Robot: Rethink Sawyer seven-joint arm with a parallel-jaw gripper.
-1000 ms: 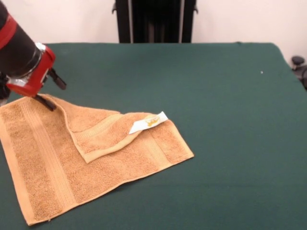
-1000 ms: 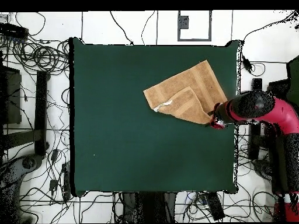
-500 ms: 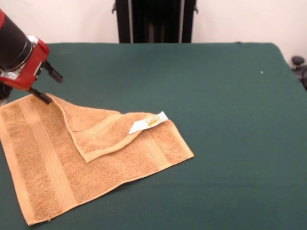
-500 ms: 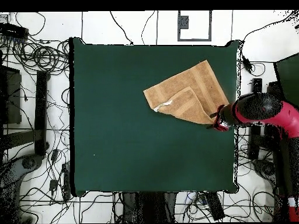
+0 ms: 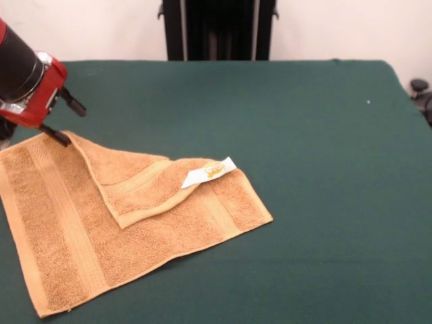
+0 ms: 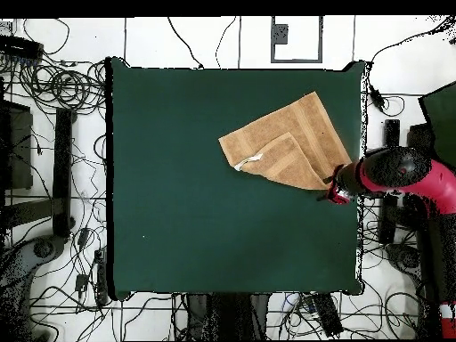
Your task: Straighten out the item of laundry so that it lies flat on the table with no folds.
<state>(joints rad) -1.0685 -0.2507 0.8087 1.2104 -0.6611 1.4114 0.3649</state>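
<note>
The orange-tan item of laundry (image 5: 74, 223) lies on the green table (image 5: 310, 169) at the left of the front view. One corner is folded over onto the towel's middle, and its white tag (image 5: 209, 172) faces up. My gripper (image 5: 66, 121) hangs open just past the towel's far left corner. Its lower fingertip (image 5: 57, 137) is close to that corner, and nothing is between the fingers. In the overhead view the towel (image 6: 298, 129) sits near the table's (image 6: 178, 178) right edge, with the gripper (image 6: 328, 189) at its lower right corner.
The table's edge runs right beside the gripper in the overhead view. Cables (image 6: 58, 89) cover the floor around the table. A black stand (image 5: 217, 30) rises behind the far edge, and a dark object (image 5: 422, 94) sits off the right side.
My gripper has drawn back from the towel's corner toward the table's edge and risen slightly. The towel and its folded corner have not shifted.
</note>
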